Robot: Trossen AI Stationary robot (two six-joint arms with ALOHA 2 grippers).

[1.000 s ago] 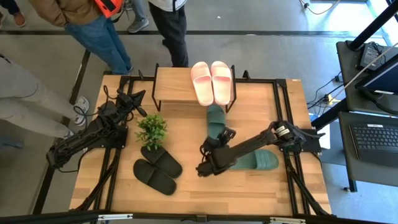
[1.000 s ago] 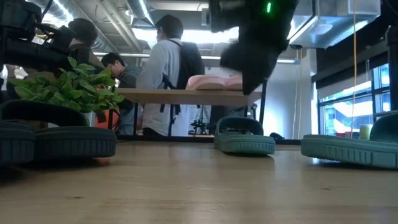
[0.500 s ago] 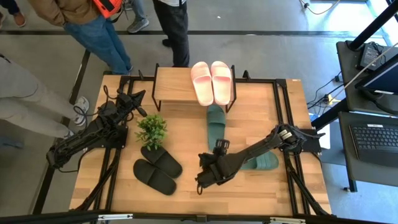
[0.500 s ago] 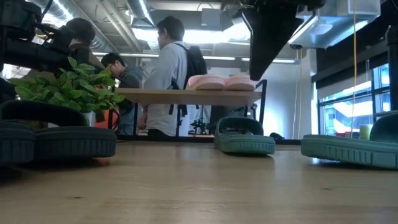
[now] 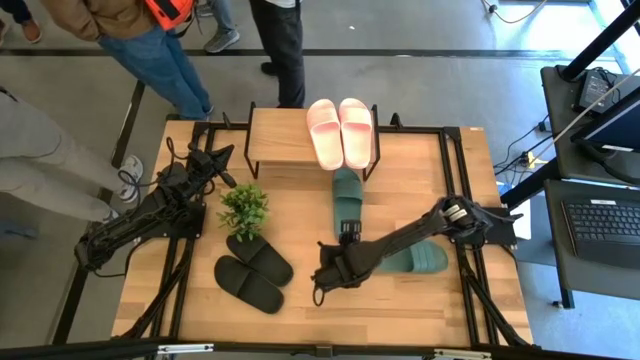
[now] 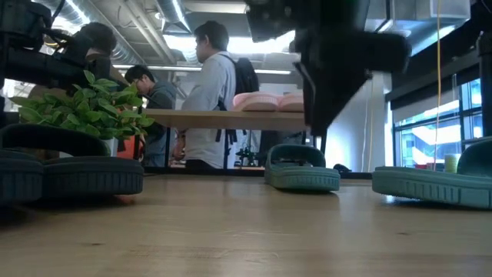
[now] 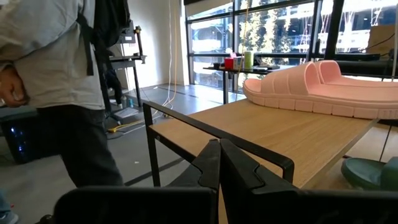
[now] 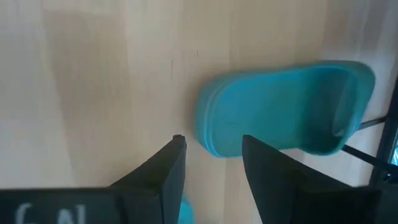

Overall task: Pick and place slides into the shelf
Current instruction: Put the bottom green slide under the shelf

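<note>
A pink pair of slides lies on the right end of the shelf at the table's far edge. One green slide lies on the table just in front of the shelf. The other green slide lies partly under my right arm. The black pair lies near the front left. My right gripper hangs open above bare table between the black pair and the green slides, pointing steeply down. In the right wrist view the green slide lies beyond the open fingers. My left gripper rests shut at the far left, level, facing the shelf.
A small potted plant stands between the shelf and the black pair. People stand beyond the table's far edge. The shelf's left half is bare board. Black frame rails run along the table's left and right sides.
My right gripper has rolled about its own axis and tipped, swinging a little toward the table's near edge. It stays above the table in front of the green slides. Its fingers have kept the same gap. No slide has moved.
</note>
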